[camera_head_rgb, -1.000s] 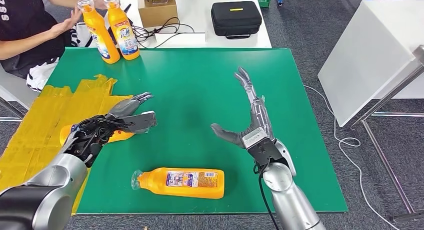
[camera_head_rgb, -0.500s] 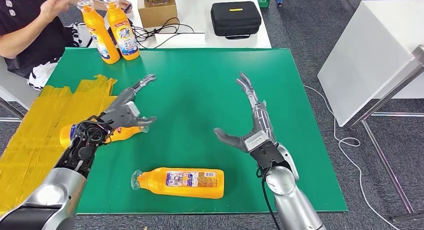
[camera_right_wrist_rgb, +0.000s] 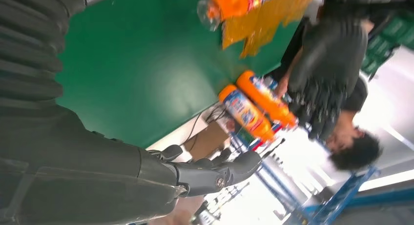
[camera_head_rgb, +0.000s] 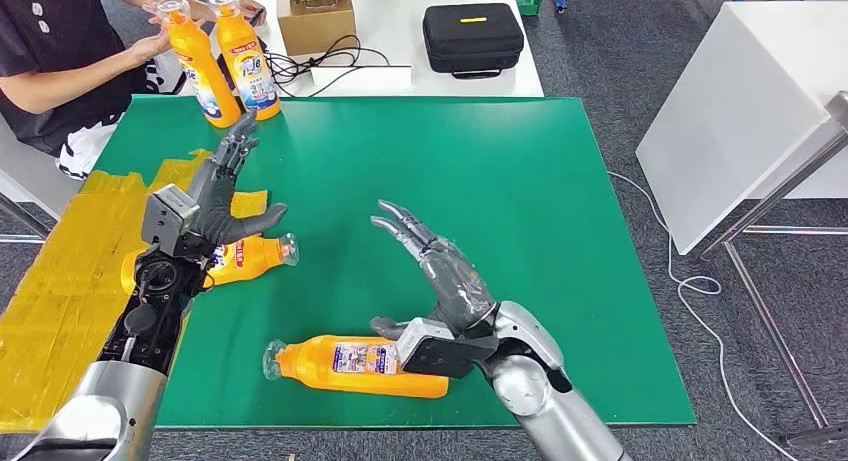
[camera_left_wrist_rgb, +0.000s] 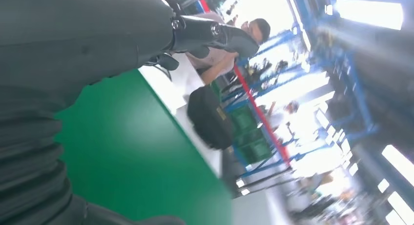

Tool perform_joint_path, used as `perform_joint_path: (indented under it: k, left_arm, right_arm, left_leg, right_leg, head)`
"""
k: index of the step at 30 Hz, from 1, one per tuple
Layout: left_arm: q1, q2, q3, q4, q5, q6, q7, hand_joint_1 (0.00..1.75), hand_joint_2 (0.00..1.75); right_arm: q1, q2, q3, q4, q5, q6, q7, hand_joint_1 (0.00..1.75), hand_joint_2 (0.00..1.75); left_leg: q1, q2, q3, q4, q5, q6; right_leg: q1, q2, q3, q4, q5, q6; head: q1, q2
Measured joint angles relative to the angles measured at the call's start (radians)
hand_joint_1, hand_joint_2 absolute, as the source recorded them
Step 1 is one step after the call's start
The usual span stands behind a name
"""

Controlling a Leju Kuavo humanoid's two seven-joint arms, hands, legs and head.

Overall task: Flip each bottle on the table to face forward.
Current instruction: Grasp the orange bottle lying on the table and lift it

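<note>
1. The left hand (camera_head_rgb: 215,196) is spread wide and empty above a lying orange bottle (camera_head_rgb: 250,257) near the green table's (camera_head_rgb: 560,181) left edge.
2. The right hand (camera_head_rgb: 445,281), fingers splayed, apparently holds nothing beside the lying bottle (camera_head_rgb: 350,366) at the front edge.
3. Two upright bottles (camera_head_rgb: 225,61) stand at the far-left corner.

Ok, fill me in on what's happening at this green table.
The humanoid robot is working on orange plastic bottles. Its open right hand hovers beside the orange bottle lying near the front edge, and its open left hand is raised above another lying orange bottle by the yellow taped patch. A person at the far corner touches one of two upright orange bottles.
</note>
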Motion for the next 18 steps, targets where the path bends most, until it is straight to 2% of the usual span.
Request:
perform_joint_path:
  k: [5, 10, 18]
  left_arm:
    - [0.026, -0.052, 0.057, -0.059, 0.060, 0.015, 0.075, 0.00, 1.75]
    - [0.064, -0.105, 0.071, -0.118, 0.107, 0.100, 0.163, 0.00, 1.75]
    - [0.118, -0.147, 0.071, -0.126, 0.142, 0.148, 0.161, 0.00, 1.75]
  right_arm:
    - [-0.014, -0.012, 0.042, 0.011, 0.022, 0.005, 0.011, 0.00, 1.75]
    - [0.004, -0.047, 0.068, 0.011, 0.108, -0.008, 0.045, 0.00, 1.75]
    - [0.043, -0.130, 0.100, -0.003, 0.181, 0.000, 0.089, 0.00, 1.75]
  left_leg:
    - [0.000, 0.000, 0.000, 0.000, 0.000, 0.000]
    - [-0.001, 0.000, 0.000, 0.000, 0.000, 0.000]
    - [-0.001, 0.000, 0.000, 0.000, 0.000, 0.000]
  right_leg:
    - [0.000, 0.000, 0.000, 0.000, 0.000, 0.000]
    - [0.000, 0.000, 0.000, -0.001, 0.000, 0.000]
    - [0.000, 0.000, 0.000, -0.001, 0.000, 0.000]
  head:
    - [0.000, 0.000]
    - [0.000, 0.000]
    - [0.000, 0.000]
